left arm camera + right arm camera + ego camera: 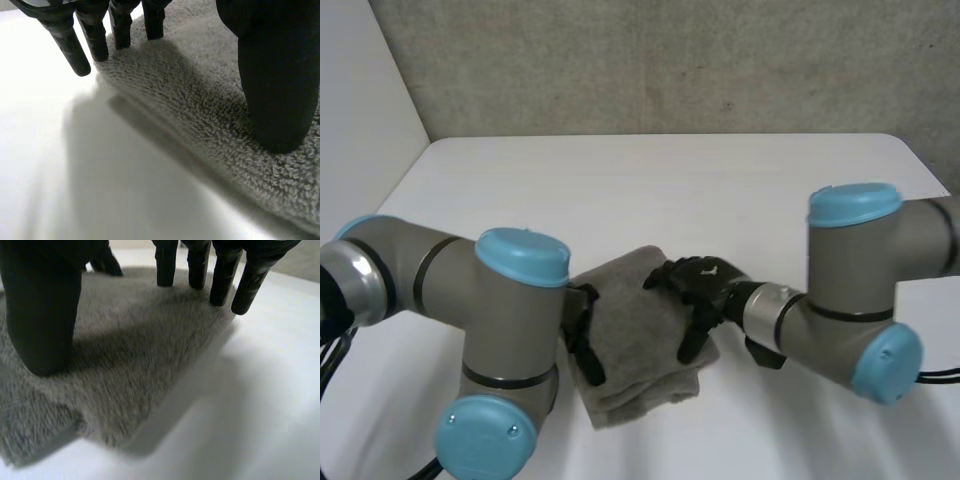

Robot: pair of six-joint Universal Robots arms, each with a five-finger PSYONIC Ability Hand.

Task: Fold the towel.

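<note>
— Where's the towel (645, 345) sitting?
— On the white bench (650, 190), close to the robot's edge and roughly centred. It's already doubled up into a thick grey block, and you can see stacked layers along its near end.
— And the hands?
— One at each long side. The left hand (582, 340) lies flat on its side of the cloth, its fingers (95, 37) straight with the tips down right where terry meets bench. Its thumb (277, 75) rests on the pile, and nothing is gripped. The right hand (695, 290) mirrors it: fingers (225, 275) straight along the opposite edge, thumb (42, 315) planted on top, holding nothing either.
— So what's the step, do you reckon?
— Pressing and squaring the fold, I'd say. To do it well, both hands should bear down evenly and stroke outward from the middle, so the layers flatten without sliding over each other. Push harder on one side and the whole block will likely skate on that smooth surface.
— Which way does it lie?
— The long axis runs away from the robot and back toward it, slightly skewed. The far end leans a touch to the robot's left and the near end to its right, so one short side faces the robot and the other points away
</note>
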